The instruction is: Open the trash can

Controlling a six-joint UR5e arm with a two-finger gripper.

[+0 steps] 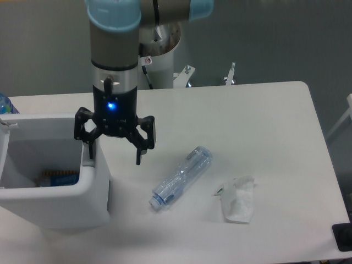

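The white boxy trash can (55, 206) stands at the table's left front. Its top is open and I see into it; a small blue and orange item (58, 177) lies inside. A sliver of white at the far left edge may be its lid; I cannot tell. My gripper (113, 153) points down over the can's right rim, open and empty. Its left finger (88, 147) is at the rim's inner edge. Its right finger (139, 154) hangs outside the can, above the table.
A crushed clear plastic bottle (181, 177) lies on the white table (247, 121) right of the can. A crumpled clear wrapper (237, 199) lies further right. A dark object (344, 236) sits at the front right corner. A blue bottle (4, 103) shows at the far left.
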